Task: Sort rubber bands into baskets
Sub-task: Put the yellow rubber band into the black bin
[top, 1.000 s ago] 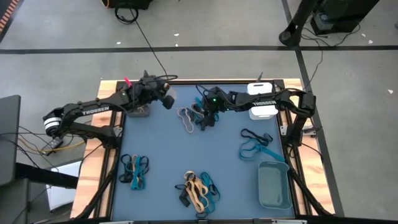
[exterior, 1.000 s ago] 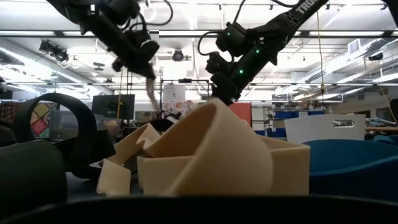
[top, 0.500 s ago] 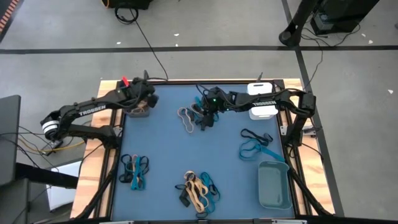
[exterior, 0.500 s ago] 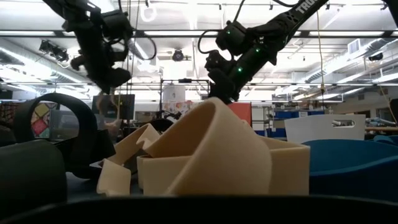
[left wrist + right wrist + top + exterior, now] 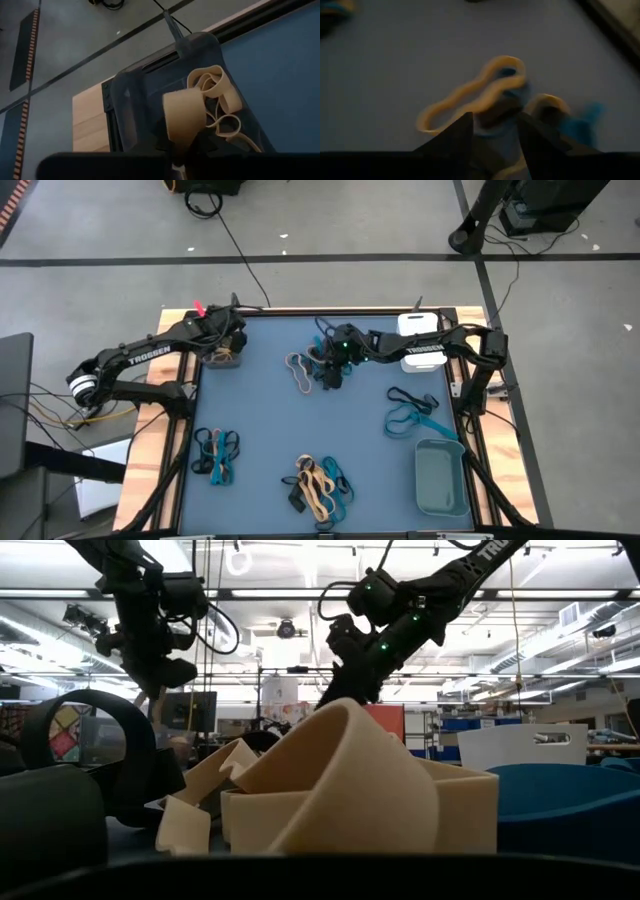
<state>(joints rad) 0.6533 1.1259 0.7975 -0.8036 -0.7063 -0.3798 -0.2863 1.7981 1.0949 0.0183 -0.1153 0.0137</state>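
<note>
High view | left gripper (image 5: pixel 228 348) now over dark basket (image 5: pixel 224 358), clasping tan band (image 5: pixel 184 122) | right gripper (image 5: pixel 329 373) parted

left pincer (image 5: pixel 228 345) lowered, right pincer (image 5: pixel 328 372) parted

Two dark jointed arms, white TROSSEN lettering, green lights.

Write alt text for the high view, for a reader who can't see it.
Seen from above, the left gripper hovers over the dark basket at the blue table's far left corner, while the right gripper reaches down to a cluster of bands mid-table. More bands lie in three other heaps; a white basket and a teal basket sit on the right.
</note>
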